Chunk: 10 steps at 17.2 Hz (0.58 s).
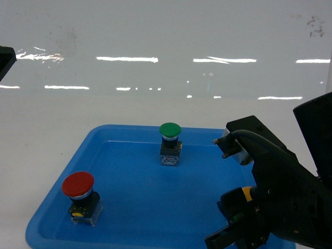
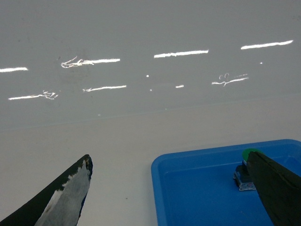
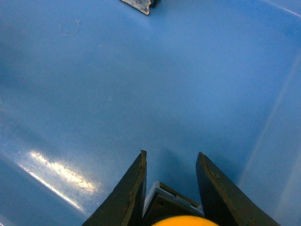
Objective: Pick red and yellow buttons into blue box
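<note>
Your right gripper (image 3: 170, 188) is clamped on the yellow button (image 3: 186, 220) low over the blue tray (image 1: 135, 207), so lift straight up, clear the rim before swinging toward the box, which is out of view, and mind the red button (image 1: 79, 188).

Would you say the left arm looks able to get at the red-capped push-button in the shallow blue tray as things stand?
Probably yes: the red-capped push-button stands alone at the shallow blue tray's near-left corner, uncovered, while the right gripper works at the near-right side.

Hidden and cropped parts

The yellow-capped push-button (image 3: 184, 220) was cut off by the frame's bottom edge; the green-capped button (image 2: 248, 154) sat half-hidden behind a black finger.
</note>
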{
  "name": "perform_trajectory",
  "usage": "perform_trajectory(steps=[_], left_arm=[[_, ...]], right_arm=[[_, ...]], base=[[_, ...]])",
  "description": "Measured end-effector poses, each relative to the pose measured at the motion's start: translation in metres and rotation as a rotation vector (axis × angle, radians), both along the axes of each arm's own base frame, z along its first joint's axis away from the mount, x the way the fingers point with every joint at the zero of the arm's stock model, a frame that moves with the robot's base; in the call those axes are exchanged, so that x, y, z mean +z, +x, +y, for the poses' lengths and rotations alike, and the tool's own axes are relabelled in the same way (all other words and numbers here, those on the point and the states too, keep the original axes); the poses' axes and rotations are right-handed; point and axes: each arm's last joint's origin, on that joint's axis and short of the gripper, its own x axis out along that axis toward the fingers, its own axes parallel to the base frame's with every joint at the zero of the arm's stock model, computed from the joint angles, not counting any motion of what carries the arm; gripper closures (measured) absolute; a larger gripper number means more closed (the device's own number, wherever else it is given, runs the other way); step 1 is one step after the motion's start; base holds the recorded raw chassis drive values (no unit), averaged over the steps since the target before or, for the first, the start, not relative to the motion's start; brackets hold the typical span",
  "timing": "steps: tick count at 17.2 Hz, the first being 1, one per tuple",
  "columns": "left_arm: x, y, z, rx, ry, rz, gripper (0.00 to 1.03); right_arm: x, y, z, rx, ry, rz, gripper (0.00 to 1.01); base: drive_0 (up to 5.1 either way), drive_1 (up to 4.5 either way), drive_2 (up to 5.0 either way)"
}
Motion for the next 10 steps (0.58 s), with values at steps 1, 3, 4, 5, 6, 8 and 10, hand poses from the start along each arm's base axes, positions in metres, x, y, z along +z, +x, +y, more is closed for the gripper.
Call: perform_trajectory(steps=[1, 3, 4, 5, 6, 8, 10], left_arm=[[0.000, 0.000, 0.000, 0.000, 0.000, 0.000, 0.05], [0.000, 0.000, 0.000, 0.000, 0.000, 0.000, 0.05], [0.000, 0.000, 0.000, 0.000, 0.000, 0.000, 0.05], [0.000, 0.000, 0.000, 0.000, 0.000, 0.000, 0.05], [0.000, 0.000, 0.000, 0.000, 0.000, 0.000, 0.05], [0.000, 0.000, 0.000, 0.000, 0.000, 0.000, 0.05], [0.000, 0.000, 0.000, 0.000, 0.000, 0.000, 0.05]], right_arm=[[0.000, -0.002, -0.001, -0.003, 0.003, -0.005, 0.72], [0.003, -0.005, -0.004, -0.016, -0.001, -0.020, 0.72], [0.008, -0.006, -0.007, -0.022, 0.008, -0.046, 0.72], [0.019, -0.006, -0.012, -0.036, 0.014, -0.095, 0.72], [0.033, -0.006, -0.018, -0.052, 0.031, -0.173, 0.72], [0.063, -0.011, -0.029, -0.079, 0.032, -0.327, 0.72], [0.082, -0.023, -0.045, -0.121, 0.023, -0.444, 0.72]], base=[[0.0, 0.00, 0.0], [0.0, 0.00, 0.0], [0.0, 0.00, 0.0], [0.0, 0.00, 0.0], [0.0, 0.00, 0.0], [0.0, 0.00, 0.0], [0.0, 0.00, 0.0]])
